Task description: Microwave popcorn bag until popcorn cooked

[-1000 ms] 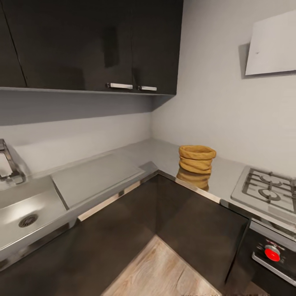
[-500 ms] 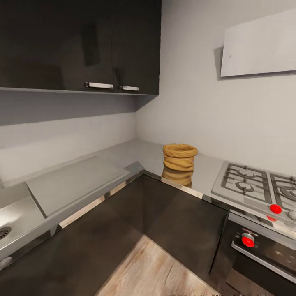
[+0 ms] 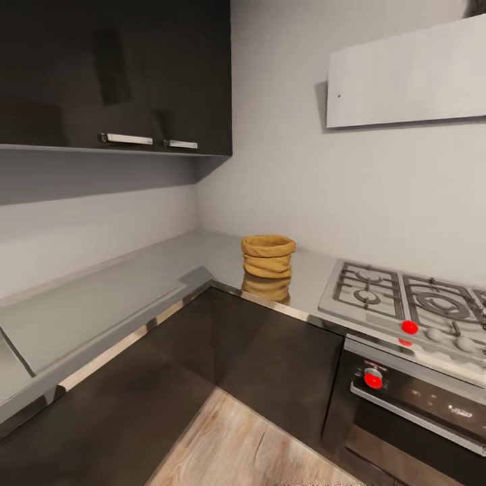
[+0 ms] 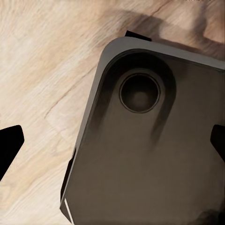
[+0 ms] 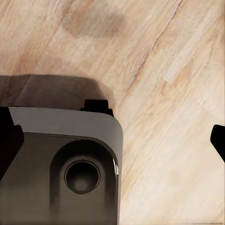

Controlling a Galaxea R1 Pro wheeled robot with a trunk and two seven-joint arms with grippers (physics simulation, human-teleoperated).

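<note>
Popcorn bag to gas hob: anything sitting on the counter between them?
Nothing. In the head view, bare glossy grey countertop separates the popcorn bag from the gas hob.

No text, number or brand can be read anywhere. The oven (image 3: 418,405) at the lower right of the head view carries a small pale mark on its dark front panel, near the right edge of the frame, but it is too blurred to make out. Faint marks along the bottom edge of that view and the top edge of the left wrist view are likewise illegible.
</note>
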